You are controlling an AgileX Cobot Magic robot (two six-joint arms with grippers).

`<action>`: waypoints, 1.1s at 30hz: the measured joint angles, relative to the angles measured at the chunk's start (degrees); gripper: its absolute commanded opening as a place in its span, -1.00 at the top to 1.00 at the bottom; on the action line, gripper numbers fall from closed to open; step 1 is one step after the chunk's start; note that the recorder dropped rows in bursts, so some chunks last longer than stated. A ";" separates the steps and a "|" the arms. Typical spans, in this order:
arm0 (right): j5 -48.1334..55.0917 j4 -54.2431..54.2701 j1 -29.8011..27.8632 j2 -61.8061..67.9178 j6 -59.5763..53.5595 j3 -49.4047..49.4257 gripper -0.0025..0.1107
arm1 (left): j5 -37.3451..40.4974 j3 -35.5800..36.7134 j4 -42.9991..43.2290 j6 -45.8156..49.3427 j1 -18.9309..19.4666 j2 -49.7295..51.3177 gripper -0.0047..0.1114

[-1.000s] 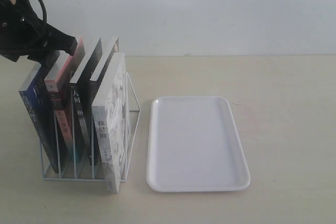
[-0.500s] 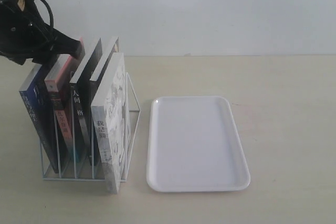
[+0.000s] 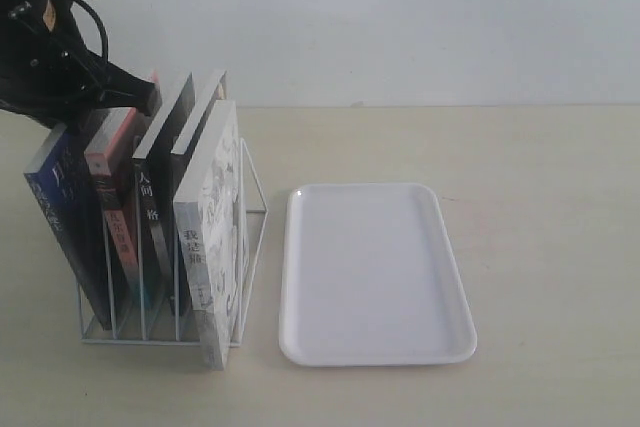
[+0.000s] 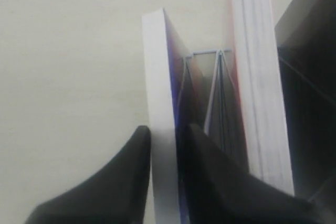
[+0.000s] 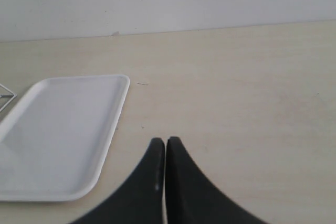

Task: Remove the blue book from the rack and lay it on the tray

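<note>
The black-spined book (image 3: 150, 209) in the rack (image 3: 255, 209) had white characters reading 人间 and, lower down, 格. The white-spined book (image 3: 195, 252), at the 3 o'clock end of the row, bore dark characters that seemed to be 我是猫. The blue book (image 3: 60, 212), at the 9 o'clock end, showed pale characters, the top one perhaps 月. The text on the red-spined book (image 3: 115, 212) was not legible.

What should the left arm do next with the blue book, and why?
Probably lift it upward: the left gripper grips the blue book by its top edge, while its lower part sits inside the rack, so it must clear the wires before reaching the tray.
</note>
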 measured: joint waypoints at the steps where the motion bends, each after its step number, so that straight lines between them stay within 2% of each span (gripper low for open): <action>1: 0.00 0.00 0.00 0.00 0.00 0.00 0.96 | 0.00 0.00 0.16 -0.40 0.00 0.00 0.72; 20: 0.00 0.00 0.00 0.00 0.00 0.00 0.96 | 1.19 -0.84 -0.06 -1.48 0.00 -0.84 0.73; 33: 0.00 0.00 0.00 0.00 0.00 0.00 0.96 | 2.03 -2.87 -0.31 -1.59 0.00 -14.80 0.77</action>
